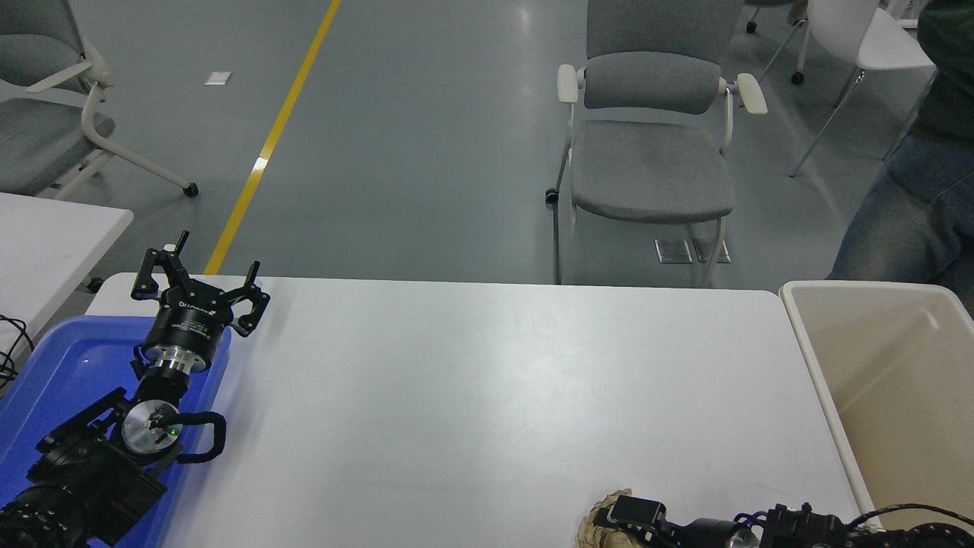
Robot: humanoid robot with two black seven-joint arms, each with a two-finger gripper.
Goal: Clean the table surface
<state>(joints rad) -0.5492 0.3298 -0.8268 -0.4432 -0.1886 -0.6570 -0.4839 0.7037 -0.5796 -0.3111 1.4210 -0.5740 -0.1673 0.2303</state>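
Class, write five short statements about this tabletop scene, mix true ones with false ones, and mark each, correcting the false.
1. The left gripper is open. True.
2. A blue tray sits at the table surface's left end. True.
3. The beige bin stands at the table's left. False: it stands at the right end.
4. The right gripper is at a beige cloth-like thing on the near edge. True.
5. The grey chair is occupied. False: nobody sits there.
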